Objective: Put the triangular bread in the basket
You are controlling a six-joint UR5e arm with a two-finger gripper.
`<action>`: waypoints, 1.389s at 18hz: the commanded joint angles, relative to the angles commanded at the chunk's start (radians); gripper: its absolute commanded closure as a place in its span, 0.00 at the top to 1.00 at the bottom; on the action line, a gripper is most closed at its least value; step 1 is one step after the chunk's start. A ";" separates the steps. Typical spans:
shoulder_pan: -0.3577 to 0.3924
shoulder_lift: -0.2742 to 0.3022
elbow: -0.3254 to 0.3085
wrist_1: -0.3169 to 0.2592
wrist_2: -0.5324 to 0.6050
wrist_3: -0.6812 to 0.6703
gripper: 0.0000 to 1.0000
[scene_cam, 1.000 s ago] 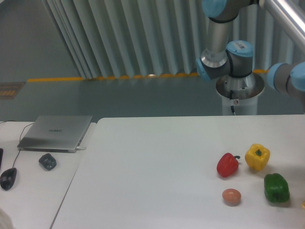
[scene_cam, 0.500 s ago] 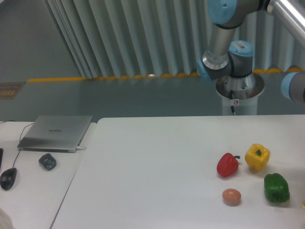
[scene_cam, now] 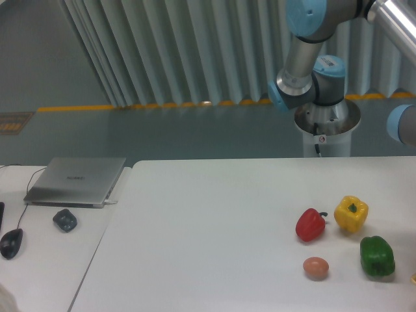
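White table (scene_cam: 214, 227) fills the lower part of the frame, with the UR5e arm (scene_cam: 305, 71) rising from its pedestal at the upper right and leaving the frame at the top and right edges. The gripper is out of view, so its opening and any load cannot be told. A closed laptop (scene_cam: 77, 180), a dark mouse (scene_cam: 11, 243) and a small dark object (scene_cam: 65, 220) lie at the lower left on a separate side surface, apparently kept apart from the working area. At the lower right, grouped near one another but not touching, are a green pepper (scene_cam: 377, 255), a yellow pepper (scene_cam: 351, 213), a red pepper (scene_cam: 311, 224) and a brown egg (scene_cam: 316, 267), seemingly laid out within the arm's reach. No basket is visible, nor any other container. The triangular bread cannot be identified: only a tiny tan sliver (scene_cam: 413, 279) shows at the right edge, too cropped to name.
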 joint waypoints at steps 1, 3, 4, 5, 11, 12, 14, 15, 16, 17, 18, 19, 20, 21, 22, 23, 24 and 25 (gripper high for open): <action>0.000 0.000 -0.002 0.000 0.000 0.000 0.74; -0.002 -0.003 -0.005 -0.002 0.002 0.000 0.99; -0.002 0.000 -0.005 -0.002 0.002 -0.002 1.00; -0.002 0.008 -0.006 -0.002 0.000 -0.002 1.00; -0.034 0.057 -0.052 -0.014 -0.011 0.002 1.00; -0.043 0.063 -0.063 -0.017 -0.009 0.002 1.00; -0.078 0.074 -0.075 -0.044 -0.009 0.002 1.00; -0.093 0.083 -0.078 -0.093 -0.009 0.002 1.00; -0.112 0.090 -0.075 -0.142 -0.008 0.000 1.00; -0.126 0.100 -0.074 -0.185 -0.011 0.002 1.00; -0.136 0.110 -0.077 -0.231 -0.018 0.000 1.00; -0.144 0.120 -0.075 -0.279 -0.038 0.000 1.00; -0.146 0.133 -0.075 -0.314 -0.067 0.002 1.00; -0.147 0.144 -0.078 -0.348 -0.112 0.000 1.00; -0.149 0.146 -0.078 -0.373 -0.136 0.000 1.00; -0.147 0.159 -0.078 -0.405 -0.150 0.000 1.00; -0.147 0.169 -0.078 -0.438 -0.153 0.000 1.00; -0.149 0.173 -0.078 -0.469 -0.149 -0.002 1.00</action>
